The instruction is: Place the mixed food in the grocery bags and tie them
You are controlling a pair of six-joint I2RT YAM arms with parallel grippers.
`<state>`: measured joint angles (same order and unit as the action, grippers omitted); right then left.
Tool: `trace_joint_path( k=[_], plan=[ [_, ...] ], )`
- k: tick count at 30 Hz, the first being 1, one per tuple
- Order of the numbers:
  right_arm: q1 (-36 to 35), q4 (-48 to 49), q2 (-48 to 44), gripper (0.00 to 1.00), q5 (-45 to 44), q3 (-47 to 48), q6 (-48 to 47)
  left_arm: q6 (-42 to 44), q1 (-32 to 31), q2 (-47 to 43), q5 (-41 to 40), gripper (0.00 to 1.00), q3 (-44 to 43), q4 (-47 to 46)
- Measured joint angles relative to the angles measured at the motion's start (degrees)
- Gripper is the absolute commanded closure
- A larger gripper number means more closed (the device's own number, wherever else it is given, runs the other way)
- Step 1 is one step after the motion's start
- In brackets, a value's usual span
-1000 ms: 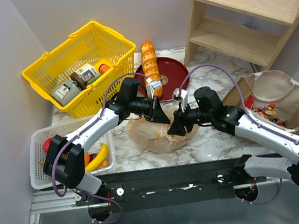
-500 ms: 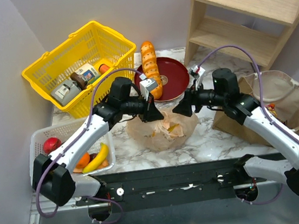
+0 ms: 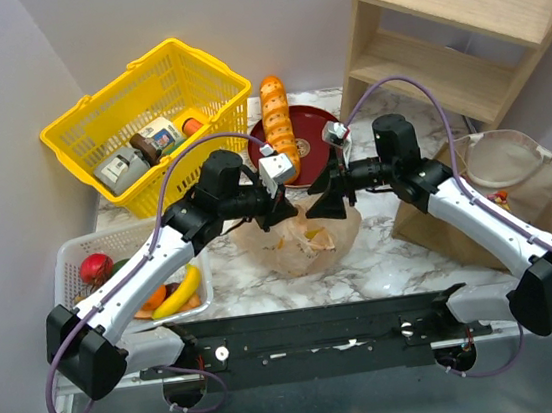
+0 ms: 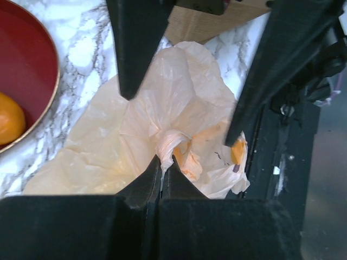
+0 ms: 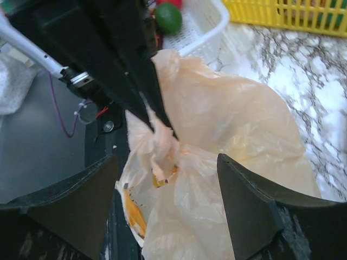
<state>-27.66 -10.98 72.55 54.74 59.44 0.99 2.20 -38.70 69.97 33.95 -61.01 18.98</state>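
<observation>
Tan plastic bag lies mid-counter between your arms. Over the last second the left claw and right claw have risen, the left holding the bag's gathered top and the right opening. I judge that this bag is loaded and the tying is under way but not finished. Its long axis runs 9 to 3. The brown paper bag stands open at 3 o'clock.

From the left wrist, your left claw is pinched together on the twisted neck, which points toward 12. The right claw has its fingers apart and holds nothing.

From the right wrist, the right claw is spread wide around the bag. The left claw comes in from 11 o'clock, clamped on the twist.
</observation>
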Motion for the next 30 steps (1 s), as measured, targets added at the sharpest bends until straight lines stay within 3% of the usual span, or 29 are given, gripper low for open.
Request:
trace_joint_path(
  k=[5, 12, 23, 26, 30],
  plan=[
    [-2.5, -0.2, 0.1, 0.26, -0.2, 0.0, -4.6, 1.9, -0.3, -0.5, -2.6, 1.0, 0.6, -0.4],
    [-6.5, -0.1, 0.9, 0.42, -10.1, -1.7, -8.2, 2.9, -0.8, -0.7, -3.6, 1.0, 1.2, -0.9],
    [-11.0, 3.1, 0.9, 0.49, -22.3, -4.7, -10.7, 3.2, -1.2, -0.7, -3.8, 1.0, 1.7, -1.4],
    [-12.2, 4.4, 0.9, 0.57, -24.5, -5.2, -11.0, 3.4, -1.2, -0.7, -4.2, 1.0, 1.7, -1.3],
    [-13.7, 7.9, 0.9, 0.89, -27.6, -7.3, -11.0, 3.6, -1.2, -0.7, -5.0, 1.0, 1.7, -1.7]
  ],
)
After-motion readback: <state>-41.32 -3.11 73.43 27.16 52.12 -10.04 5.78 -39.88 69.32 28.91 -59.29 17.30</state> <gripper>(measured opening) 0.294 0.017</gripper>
